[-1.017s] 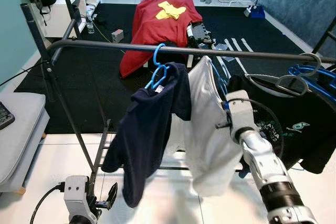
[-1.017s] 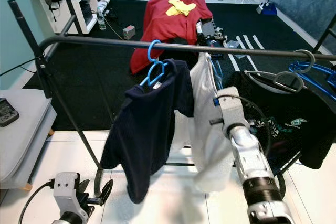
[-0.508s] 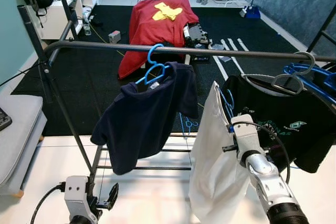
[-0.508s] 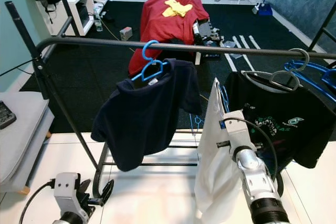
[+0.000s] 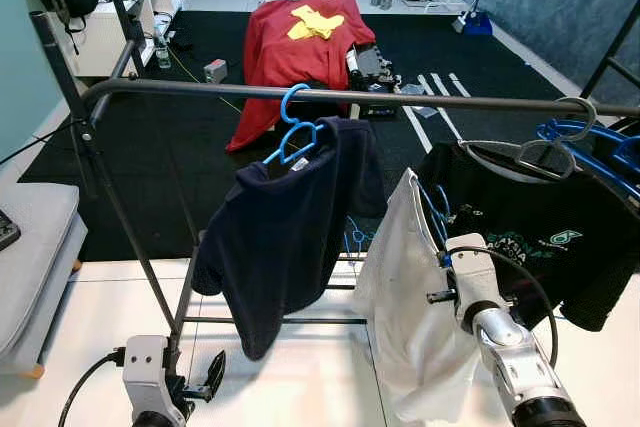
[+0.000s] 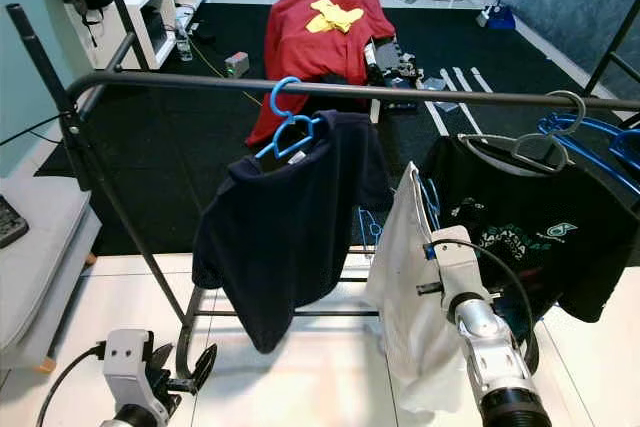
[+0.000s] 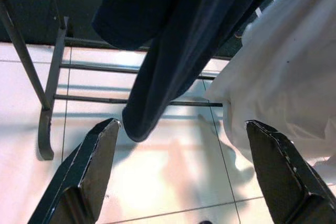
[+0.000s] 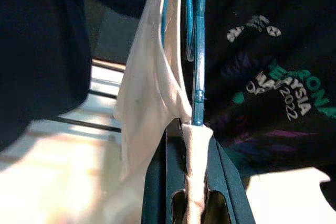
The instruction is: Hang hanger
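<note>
Two grippers work the near side of a clothes rack on white tile. The left gripper (image 7: pixel 178 182) hangs low at the near left, its two black fingers (image 7: pixel 86 174) spread wide apart over the floor with nothing between them. To the right, the right gripper (image 8: pixel 190 177) has its fingers pressed together on a blue plastic hanger (image 8: pixel 198 51) that carries a white cotton shirt (image 5: pixel 415 317); cloth and hanger bar are both pinched in the grip. The hanger and its shirt are held below the long dark metal rail (image 5: pixel 330 95) of the rack, in the gap between two garments already hung there, and the hook is not on the rail. Left of that gap, a navy blue shirt (image 5: pixel 285 237) hangs from a second blue hanger (image 5: pixel 293 132) hooked over the rail. Right of it, a black T-shirt printed with a green and white logo (image 5: pixel 540 237) hangs from a grey wire hanger (image 5: pixel 545 147), with more blue hangers (image 5: pixel 590 147) bunched at the far right end. Farther back lies a black carpet (image 5: pixel 200 117), where a red cloth with a yellow patch (image 5: pixel 295 47) is draped over a low piece of furniture. A white shelf unit (image 5: pixel 100 27) stands at the far left.
</note>
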Robot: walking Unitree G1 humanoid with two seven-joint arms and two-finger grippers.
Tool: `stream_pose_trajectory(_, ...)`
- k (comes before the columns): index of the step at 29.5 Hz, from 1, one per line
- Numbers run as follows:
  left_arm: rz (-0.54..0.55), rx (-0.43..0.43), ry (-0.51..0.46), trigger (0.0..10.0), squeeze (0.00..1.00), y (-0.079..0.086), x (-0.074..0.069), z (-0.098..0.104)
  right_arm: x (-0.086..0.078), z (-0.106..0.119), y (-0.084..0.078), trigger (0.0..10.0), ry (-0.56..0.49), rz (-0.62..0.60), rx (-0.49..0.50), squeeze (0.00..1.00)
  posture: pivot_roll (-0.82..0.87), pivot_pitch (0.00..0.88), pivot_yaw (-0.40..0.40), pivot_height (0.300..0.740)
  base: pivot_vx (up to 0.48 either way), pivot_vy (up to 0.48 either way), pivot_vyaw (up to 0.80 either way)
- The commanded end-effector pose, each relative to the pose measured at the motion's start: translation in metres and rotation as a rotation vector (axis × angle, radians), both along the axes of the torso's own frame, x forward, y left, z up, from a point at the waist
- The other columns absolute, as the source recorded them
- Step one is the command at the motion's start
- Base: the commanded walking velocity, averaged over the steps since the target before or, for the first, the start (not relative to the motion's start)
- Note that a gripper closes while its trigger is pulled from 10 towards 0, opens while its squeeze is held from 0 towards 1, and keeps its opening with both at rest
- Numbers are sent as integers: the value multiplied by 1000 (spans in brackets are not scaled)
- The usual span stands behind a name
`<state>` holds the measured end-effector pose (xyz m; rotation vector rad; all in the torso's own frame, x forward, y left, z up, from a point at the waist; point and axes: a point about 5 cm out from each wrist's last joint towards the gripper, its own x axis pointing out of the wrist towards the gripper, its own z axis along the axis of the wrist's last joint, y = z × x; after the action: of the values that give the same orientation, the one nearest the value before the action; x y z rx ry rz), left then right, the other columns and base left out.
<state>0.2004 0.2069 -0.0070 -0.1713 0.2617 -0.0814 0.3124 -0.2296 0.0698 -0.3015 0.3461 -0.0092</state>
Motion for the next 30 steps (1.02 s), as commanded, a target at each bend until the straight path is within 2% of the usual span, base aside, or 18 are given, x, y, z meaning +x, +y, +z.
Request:
stream_pose_trajectory(1,4,-4,30,10000,0,5,-3,-4,4,6,-1,10000,-35,13,7,0,-109,87,-35,740,-255,0,0)
stream_pose_trajectory(3,6,-6,26,10000,0,7,-2,-2,6,10,0,10000,-44,35,1,0,-108,88,-35,740,-285,0,0)
stream_pose_trajectory(4,2,-7,-14,10000,0,11,4,9,14,21,2,10000,-67,66,1,0,-108,83,-41,740,-292,0,0)
stream_pose_trajectory(7,-4,-8,-54,10000,0,15,8,21,20,33,3,10000,-94,86,0,0,-111,86,-39,740,-296,0,0)
stream_pose_trajectory(16,-78,-1,-123,10000,0,13,16,46,31,64,6,10000,-169,125,26,0,-106,86,-31,740,-317,0,0)
stream_pose_trajectory(19,-119,8,-165,10000,0,10,21,61,35,79,16,10000,-186,220,49,0,-107,85,-30,740,-344,0,0)
stream_pose_trajectory(29,-154,18,-207,10000,0,7,27,78,39,96,24,10000,-198,325,70,0,-109,83,-32,740,-341,0,0)
stream_pose_trajectory(30,-157,23,-234,10000,0,7,28,84,36,98,31,10000,-179,403,100,0,-108,85,-32,740,0,0,0)
